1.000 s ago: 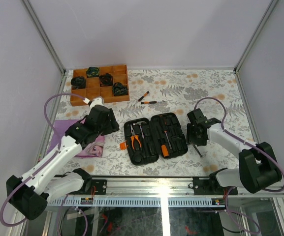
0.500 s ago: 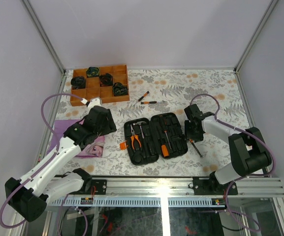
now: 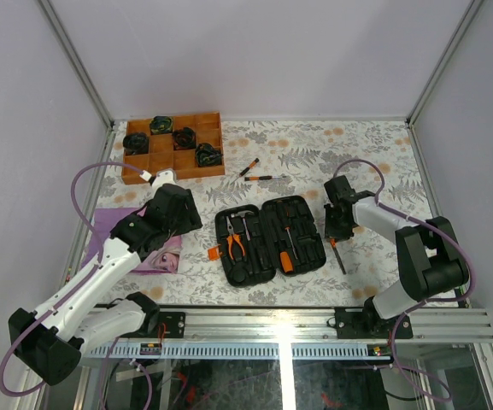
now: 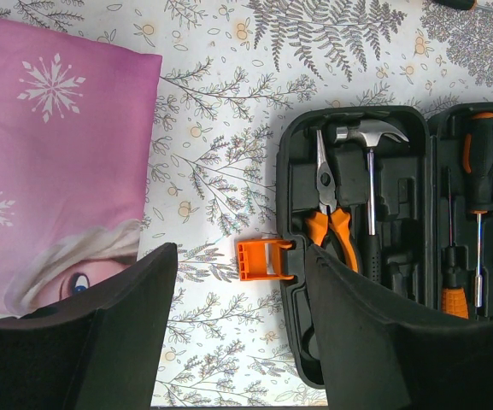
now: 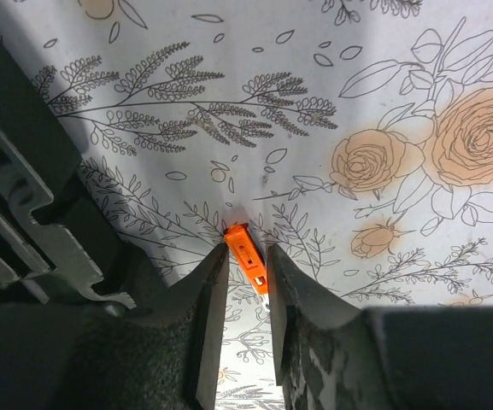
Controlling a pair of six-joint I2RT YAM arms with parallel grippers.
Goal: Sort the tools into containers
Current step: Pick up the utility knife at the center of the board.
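- tools, top view: mostly seated in the open tool case at mid-table. one loose screwdriver flat on the table just right of the case, two more screwdrivers further back, near the wooden tray. right gripper down at the near screwdriver's upper end. left gripper parked left of the case, by the purple cloth.
- same view against a second earlier: right elbow folded in closer, wrist shifted a little along the case side. loose screwdriver in the same spot. left arm drawn slightly back.
- left wrist view: left gripper spread wide, nothing between the jaws. below it the orange latch, then pliers and hammer in their slots. best kept where it is, clear of the case.
- right wrist view: right gripper narrow, one finger on each side of the screwdriver's orange end. already pinching or not, cannot tell.
- to do this well: close squarely across that orange end, confirm the hold before lifting, rise straight, mind the case wall just beside, then lay into a free slot.
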